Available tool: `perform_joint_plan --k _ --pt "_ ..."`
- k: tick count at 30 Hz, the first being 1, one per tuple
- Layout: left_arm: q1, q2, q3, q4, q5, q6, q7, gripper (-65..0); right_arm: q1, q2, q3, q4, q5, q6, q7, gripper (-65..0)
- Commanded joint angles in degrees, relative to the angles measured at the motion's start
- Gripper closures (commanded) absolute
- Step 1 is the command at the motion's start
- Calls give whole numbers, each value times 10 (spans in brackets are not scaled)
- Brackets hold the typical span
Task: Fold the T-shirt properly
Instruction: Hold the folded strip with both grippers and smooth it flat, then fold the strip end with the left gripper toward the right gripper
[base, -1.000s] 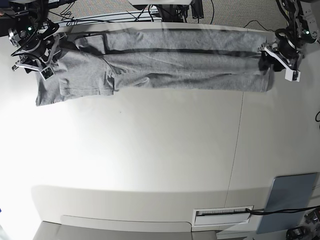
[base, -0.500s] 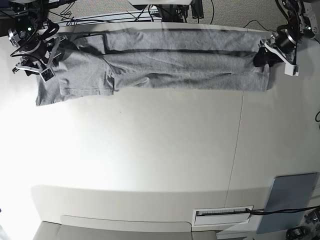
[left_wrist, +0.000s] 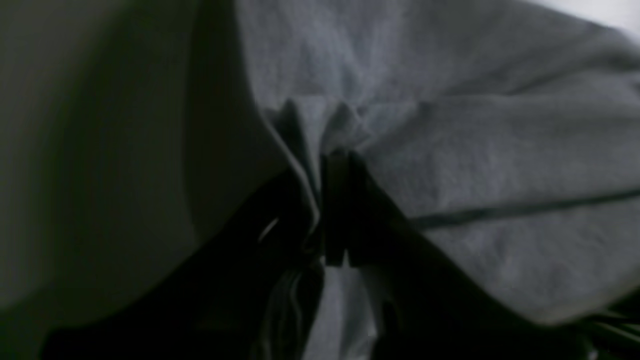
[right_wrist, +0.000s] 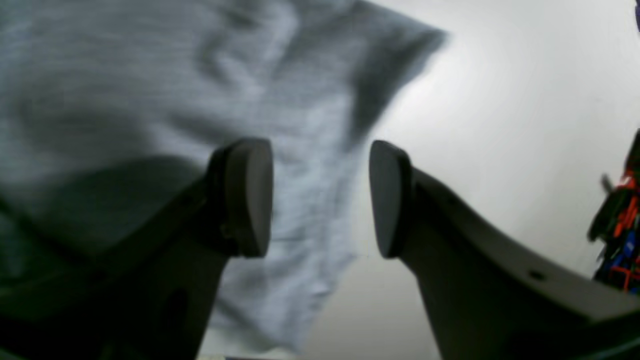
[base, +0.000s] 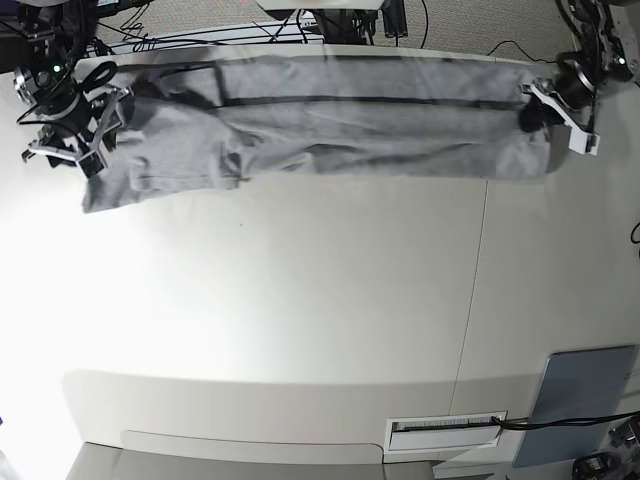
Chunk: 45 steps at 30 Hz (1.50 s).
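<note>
While the T-shirt (base: 330, 120) lies as a long grey band along the far edge of the table (base: 300, 300), you hold one end of it only.
Your left gripper (left_wrist: 336, 165) is pinched tight on a bunched fold at the band's hem end; your right gripper (right_wrist: 320, 197) hovers over the sleeve end with its jaws wide apart and nothing between them. You appear to have the lengthwise fold done, judging by the narrow band; the crosswise folds look left to do. No lettering, brand or label can be read on the shirt. A blue-grey panel (base: 580, 400) lies well apart from the shirt, near the table's front corner.
</note>
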Motion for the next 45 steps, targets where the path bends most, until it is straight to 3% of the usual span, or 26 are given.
perform_joint_plan --k 1,6,10,15,18,22,28,35,39,45 --pt "2 -14 -5 19 15 11 -14 0 6 10 8 7 -1 -5 11 -306" --pt "3 -16 -5 88 69 71 -18 0 23 10 8 7 4 -6 11 -306" --pt "16 0 -4 169 58 70 27 0 23 10 8 7 4 -8 12 -306" --pt "49 51 -3 281 -23 69 75 0 23 10 8 7 4 -8 22 -306" --pt "69 93 0 333 -75 34 90 0 23 10 8 7 4 -8 27 -306" --pt "76 131 70 358 -91 27 91 0 23 10 8 7 4 -8 34 -306" --pt "74 173 237 358 1 99 36 0 23 10 8 7 4 -8 34 -306" --pt "38 179 385 356 100 178 29 0 23 10 8 7 4 -8 34 -306" --pt "21 179 441 353 134 199 29 0 23 10 8 7 4 -8 33 -306" --pt "4 179 487 334 152 199 29 0 23 10 8 7 4 -9 33 -306"
